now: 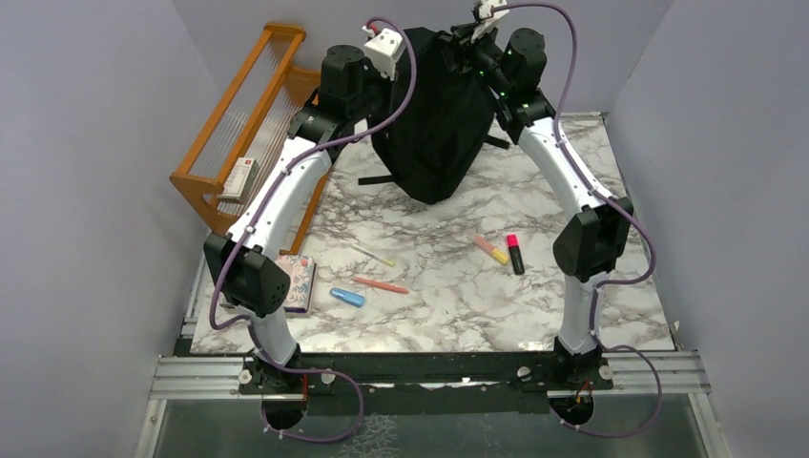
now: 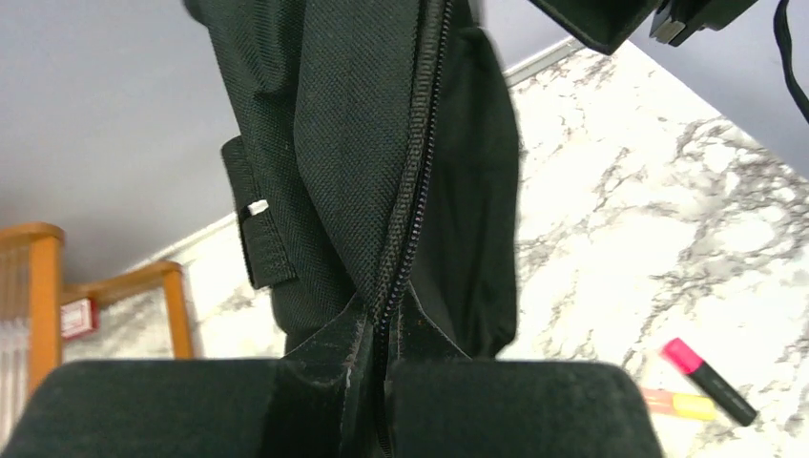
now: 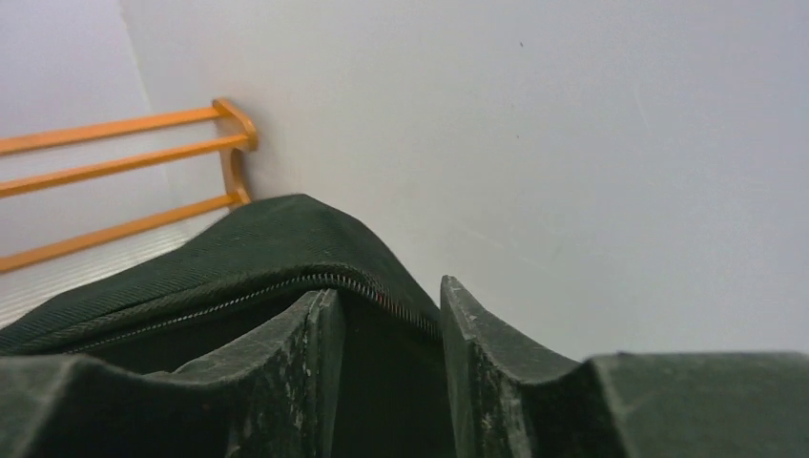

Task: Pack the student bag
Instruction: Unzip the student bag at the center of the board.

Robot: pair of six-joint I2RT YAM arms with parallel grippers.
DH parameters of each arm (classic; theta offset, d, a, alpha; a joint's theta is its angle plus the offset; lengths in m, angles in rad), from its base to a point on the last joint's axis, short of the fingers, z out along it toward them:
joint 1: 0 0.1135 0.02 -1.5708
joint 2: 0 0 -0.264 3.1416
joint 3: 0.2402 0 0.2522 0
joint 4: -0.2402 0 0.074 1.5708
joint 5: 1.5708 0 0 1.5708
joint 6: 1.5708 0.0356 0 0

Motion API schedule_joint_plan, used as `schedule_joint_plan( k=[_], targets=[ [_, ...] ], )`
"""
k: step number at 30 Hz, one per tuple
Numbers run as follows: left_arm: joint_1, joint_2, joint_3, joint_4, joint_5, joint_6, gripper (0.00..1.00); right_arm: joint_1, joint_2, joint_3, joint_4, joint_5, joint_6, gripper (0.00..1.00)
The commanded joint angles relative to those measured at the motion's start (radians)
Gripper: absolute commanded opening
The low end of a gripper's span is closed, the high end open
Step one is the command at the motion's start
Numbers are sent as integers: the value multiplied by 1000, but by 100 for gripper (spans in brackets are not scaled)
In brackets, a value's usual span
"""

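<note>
The student bag (image 1: 434, 124) is a black fabric backpack hanging above the back of the marble table, its lower end close to the tabletop. In the left wrist view the bag (image 2: 372, 143) hangs below my left gripper (image 2: 386, 382), which is shut on the fabric beside the zip. In the right wrist view my right gripper (image 3: 389, 291) stands open. Its jaws are apart at the bag's upper zipped edge (image 3: 238, 258), and dark fabric fills the gap between them.
A wooden rack (image 1: 250, 124) holding a small box (image 1: 239, 177) stands at the back left. On the table lie a pink highlighter (image 1: 515, 254), a yellow-orange highlighter (image 1: 491, 249), an orange pen (image 1: 380, 284), a pale pen (image 1: 371, 255), a blue item (image 1: 347, 297) and a notebook (image 1: 298, 283).
</note>
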State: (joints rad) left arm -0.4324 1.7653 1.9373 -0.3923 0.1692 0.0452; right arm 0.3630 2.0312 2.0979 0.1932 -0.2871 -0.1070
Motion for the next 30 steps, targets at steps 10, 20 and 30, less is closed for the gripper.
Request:
schedule_joint_plan(
  k=[10,20,30],
  targets=[
    [16,3,-67,-60,56,-182,0,-16,-331,-452,-23,-82,186,51],
    [17,17,-49,-57,58,-193,0,-3,-470,-684,-141,-383,497,47],
    [17,29,-33,-67,51,-213,0,142,-512,-798,-157,-297,335,47]
  ],
)
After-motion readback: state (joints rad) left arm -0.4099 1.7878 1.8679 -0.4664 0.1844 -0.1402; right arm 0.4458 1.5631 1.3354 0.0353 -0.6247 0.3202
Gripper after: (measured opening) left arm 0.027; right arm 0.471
